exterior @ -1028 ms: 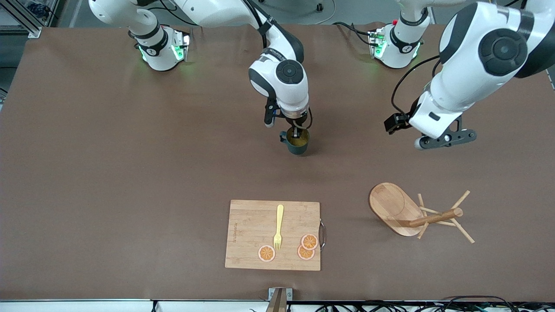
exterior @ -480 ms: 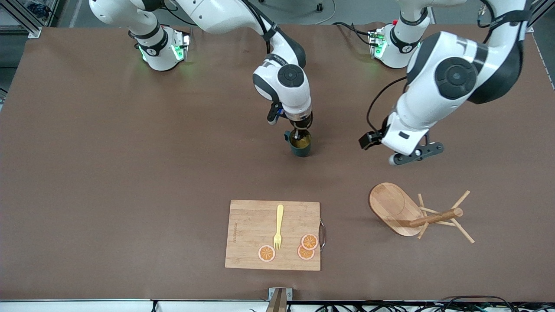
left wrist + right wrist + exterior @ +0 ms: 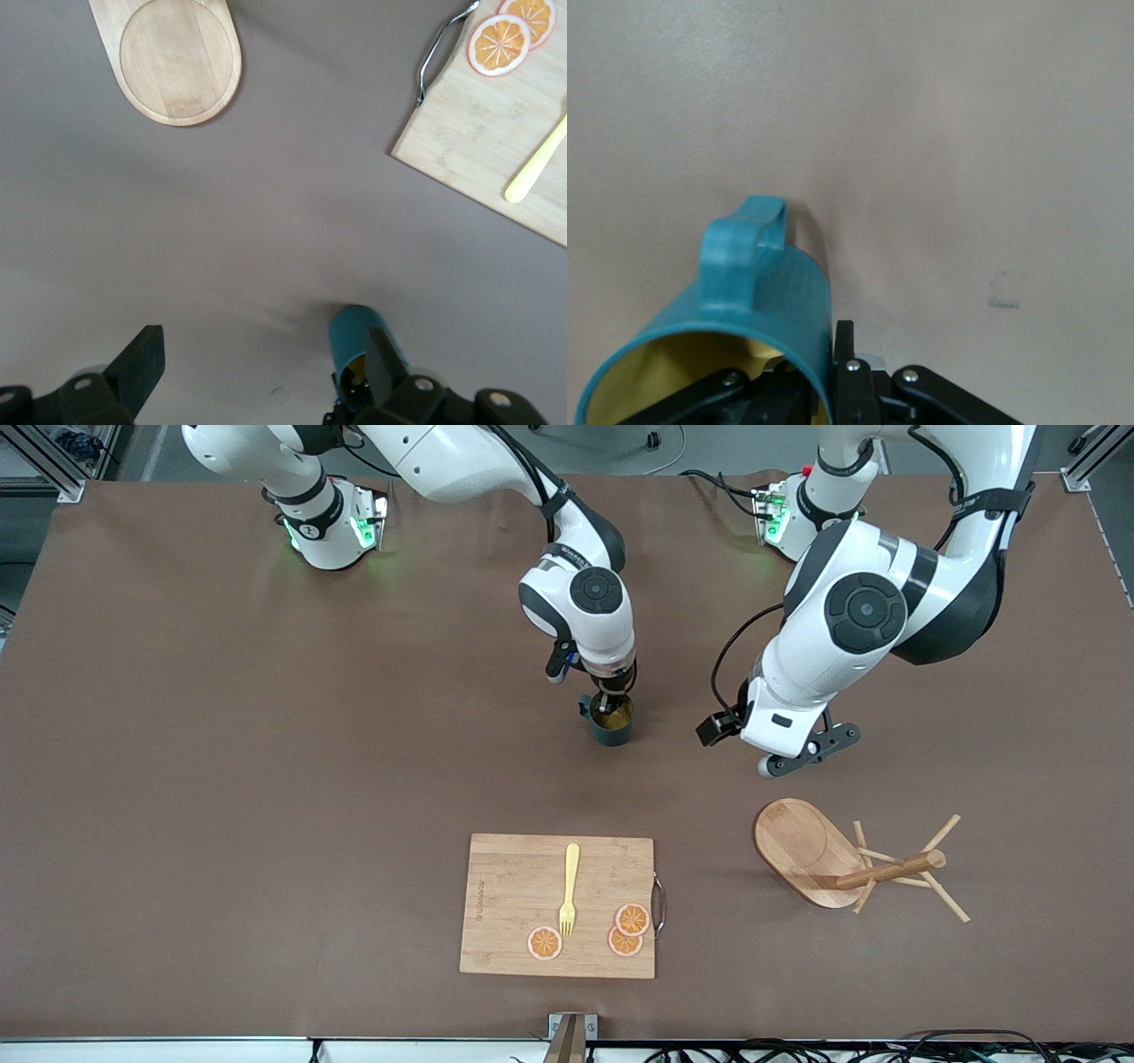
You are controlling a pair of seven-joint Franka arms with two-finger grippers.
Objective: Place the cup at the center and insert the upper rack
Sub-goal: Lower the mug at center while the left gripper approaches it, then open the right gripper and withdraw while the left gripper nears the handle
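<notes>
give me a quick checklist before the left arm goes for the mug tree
1. Right gripper shut on the cup rim: ok.
2. Cup down on the table: cannot tell.
3. Left gripper open, over bare table between cup and upper rack: ok.
4. Upper rack upright: not ok, lying on its side.
5. Rack apart from the cutting board: ok.

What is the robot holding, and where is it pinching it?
The right claw pinches the teal cup by its rim, one finger inside. The left claw is open over bare table, holding nothing.
</notes>
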